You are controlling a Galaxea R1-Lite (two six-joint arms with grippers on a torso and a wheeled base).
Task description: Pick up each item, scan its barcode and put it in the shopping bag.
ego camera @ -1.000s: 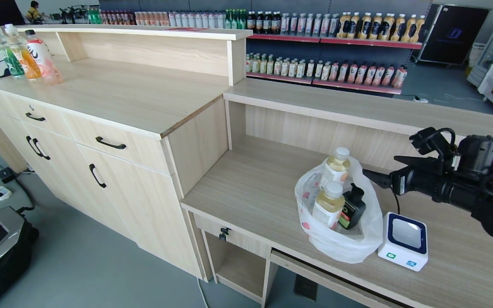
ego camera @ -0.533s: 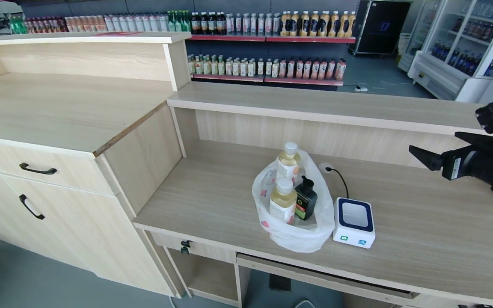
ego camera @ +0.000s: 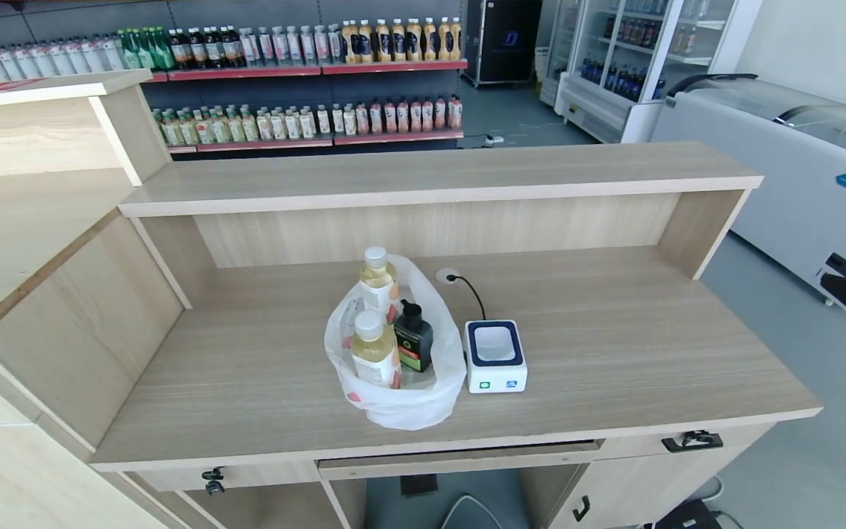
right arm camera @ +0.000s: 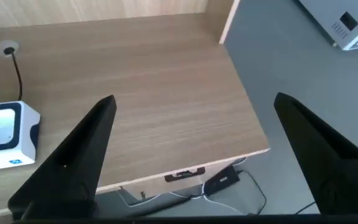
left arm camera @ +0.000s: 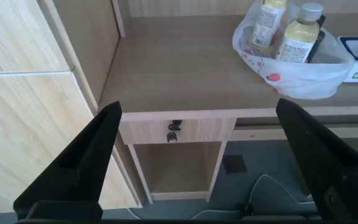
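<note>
The white shopping bag (ego camera: 408,404) is sitting open-mouthed on the wooden counter (ego camera: 614,345), just beside the scanner (ego camera: 495,355) on the scanner's left. Inside it, two pale tea bottles (ego camera: 374,353) and a black bottle (ego camera: 413,342) are standing upright, long axes vertical and caps pointing up. The left gripper (left arm camera: 197,109) is held high in front of the counter's front edge, to the left of the bag, with its fingers spread wide on nothing. The right gripper (right arm camera: 194,102) is hovering off the counter's right end, its fingers likewise wide apart and empty.
</note>
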